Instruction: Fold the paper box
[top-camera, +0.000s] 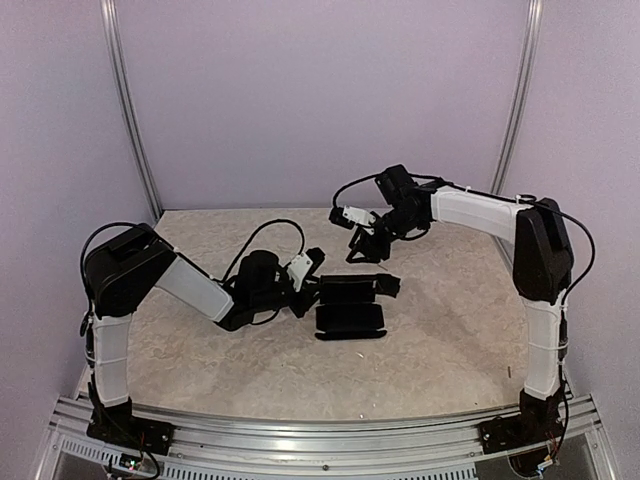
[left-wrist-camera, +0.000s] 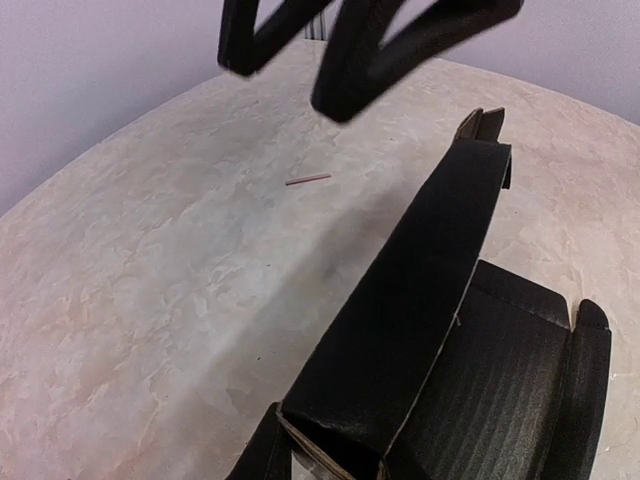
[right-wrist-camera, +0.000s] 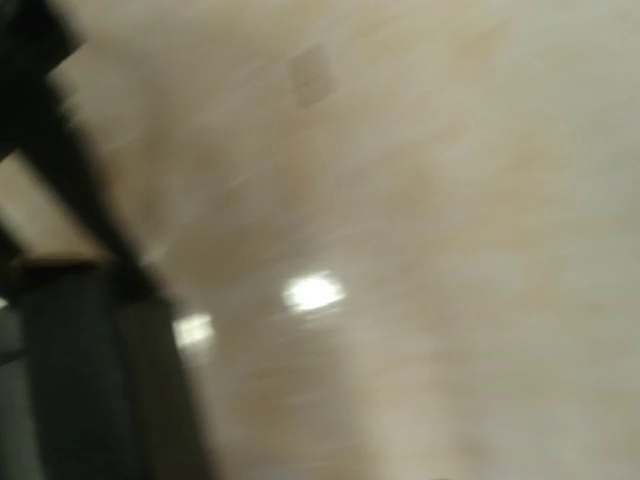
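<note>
left gripper (top-camera: 310, 278) at left end of box (top-camera: 350, 305), one wall raised; cannot tell if my fingers pinch it. right gripper (top-camera: 366, 249) over table (top-camera: 200, 340), fingers parted, empty, apart from box.

Lays the left arm (top-camera: 195, 285) low from the table's (top-camera: 450, 340) near-left corner toward its middle, left gripper (top-camera: 312, 282) pointing right just above the surface, jaw gap impossible to read. Raises the right arm (top-camera: 480, 212) upright at the near-right corner, then bends it leftward over the middle, right gripper (top-camera: 362, 250) tilted down, fingers (left-wrist-camera: 400, 45) apart, clear of the surface.
</note>
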